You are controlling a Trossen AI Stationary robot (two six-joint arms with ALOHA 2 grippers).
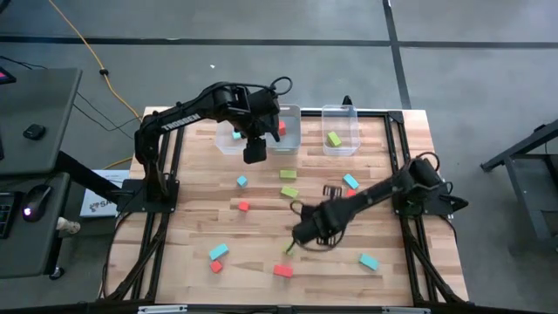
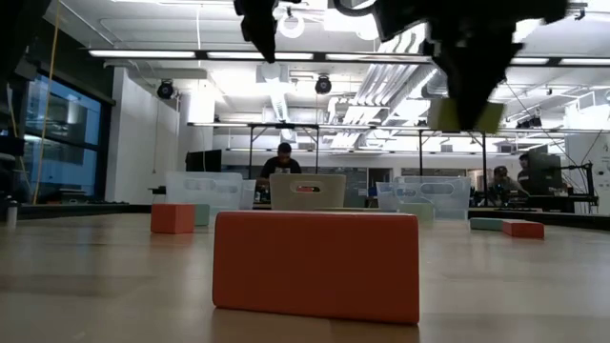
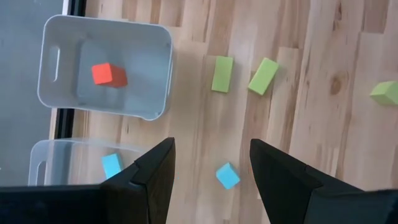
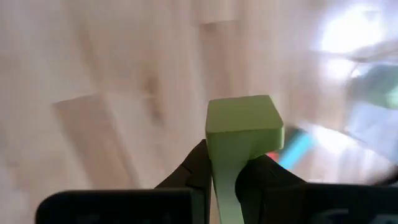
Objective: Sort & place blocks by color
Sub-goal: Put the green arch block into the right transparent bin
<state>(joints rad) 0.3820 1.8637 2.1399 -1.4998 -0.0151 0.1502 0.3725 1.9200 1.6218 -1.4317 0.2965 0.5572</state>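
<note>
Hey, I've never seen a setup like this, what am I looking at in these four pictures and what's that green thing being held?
Two dark robot arms work at a wooden table. One picture looks down from above, one looks level across the tabletop, and two come from cameras on the wrists. Blue, red and green blocks lie scattered, and two clear bins and a grey one stand at the far edge. The right gripper is shut on a green block, lifted off the wood. The left gripper hangs open by the bins, above a blue block.
</note>
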